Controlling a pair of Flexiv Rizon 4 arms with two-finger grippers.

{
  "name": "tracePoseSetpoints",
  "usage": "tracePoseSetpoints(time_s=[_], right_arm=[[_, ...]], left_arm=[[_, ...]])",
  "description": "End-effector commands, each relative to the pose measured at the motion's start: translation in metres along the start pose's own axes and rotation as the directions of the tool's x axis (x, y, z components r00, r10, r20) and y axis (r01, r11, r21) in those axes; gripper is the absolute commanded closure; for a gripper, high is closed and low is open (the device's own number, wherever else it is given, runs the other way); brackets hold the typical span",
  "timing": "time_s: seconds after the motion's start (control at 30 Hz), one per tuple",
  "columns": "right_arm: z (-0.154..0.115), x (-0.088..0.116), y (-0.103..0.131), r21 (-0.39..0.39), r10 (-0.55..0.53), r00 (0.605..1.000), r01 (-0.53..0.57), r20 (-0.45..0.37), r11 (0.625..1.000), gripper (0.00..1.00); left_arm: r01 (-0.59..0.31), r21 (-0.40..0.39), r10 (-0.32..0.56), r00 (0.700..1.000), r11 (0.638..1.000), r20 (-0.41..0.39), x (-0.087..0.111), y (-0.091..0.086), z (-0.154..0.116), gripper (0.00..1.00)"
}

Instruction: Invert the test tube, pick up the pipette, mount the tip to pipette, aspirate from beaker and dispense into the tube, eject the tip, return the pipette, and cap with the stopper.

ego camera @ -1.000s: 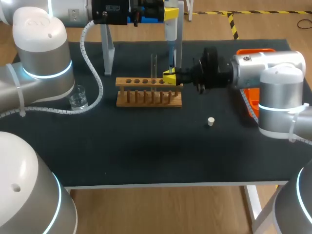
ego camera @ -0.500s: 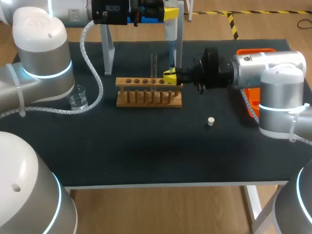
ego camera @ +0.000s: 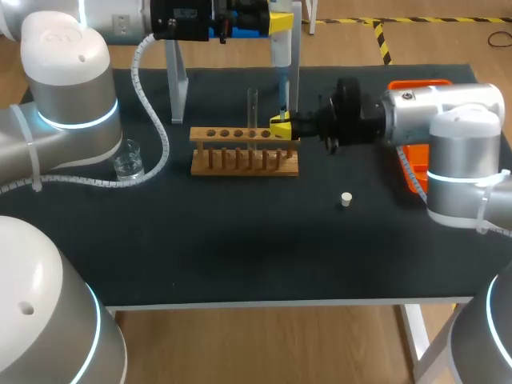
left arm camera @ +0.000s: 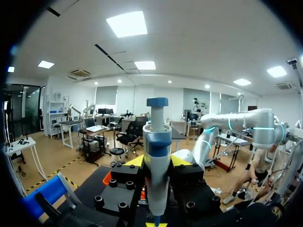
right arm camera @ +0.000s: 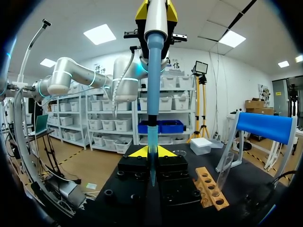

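Above the rack, the left pincer pinches the pipette; the right pincer pinches its tip; the tube stands upright; pipette return and capping are judged outstanding, the stopper lying loose.

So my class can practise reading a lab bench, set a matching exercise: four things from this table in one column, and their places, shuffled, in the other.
Things
1. beaker
2. stopper
3. test tube
4. pipette

Places
A. standing upright in the wooden rack
B. held upright above the rack's right end
C. lying on the mat, right of the rack and nearer the front edge
D. standing on the mat, left of the rack

Pairs: 1-D, 2-C, 3-A, 4-B
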State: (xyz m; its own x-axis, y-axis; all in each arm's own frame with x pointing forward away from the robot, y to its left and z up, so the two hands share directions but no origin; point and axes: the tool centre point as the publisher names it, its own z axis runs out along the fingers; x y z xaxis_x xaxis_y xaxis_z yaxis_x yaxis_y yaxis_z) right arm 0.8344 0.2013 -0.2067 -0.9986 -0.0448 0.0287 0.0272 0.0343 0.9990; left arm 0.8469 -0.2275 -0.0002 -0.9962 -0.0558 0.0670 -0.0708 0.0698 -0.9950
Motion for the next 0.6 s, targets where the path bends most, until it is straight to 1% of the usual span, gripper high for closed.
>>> tracePoseSetpoints(time_s=[0.03,0.6], right_arm=[[-0.0011,0.0004,0.0013,0.002,0.000,1.000,0.000,-0.003,1.000,1.00],[0.0047,0.0009,0.0068,-0.005,-0.004,1.000,0.004,-0.012,1.000,1.00]], left_arm=[[0.000,-0.003,0.000,1.000,1.000,-0.002,-0.0004,0.0000,-0.0004,1.00],[0.000,-0.003,0.000,1.000,1.000,-0.002,-0.0004,0.0000,-0.0004,1.00]])
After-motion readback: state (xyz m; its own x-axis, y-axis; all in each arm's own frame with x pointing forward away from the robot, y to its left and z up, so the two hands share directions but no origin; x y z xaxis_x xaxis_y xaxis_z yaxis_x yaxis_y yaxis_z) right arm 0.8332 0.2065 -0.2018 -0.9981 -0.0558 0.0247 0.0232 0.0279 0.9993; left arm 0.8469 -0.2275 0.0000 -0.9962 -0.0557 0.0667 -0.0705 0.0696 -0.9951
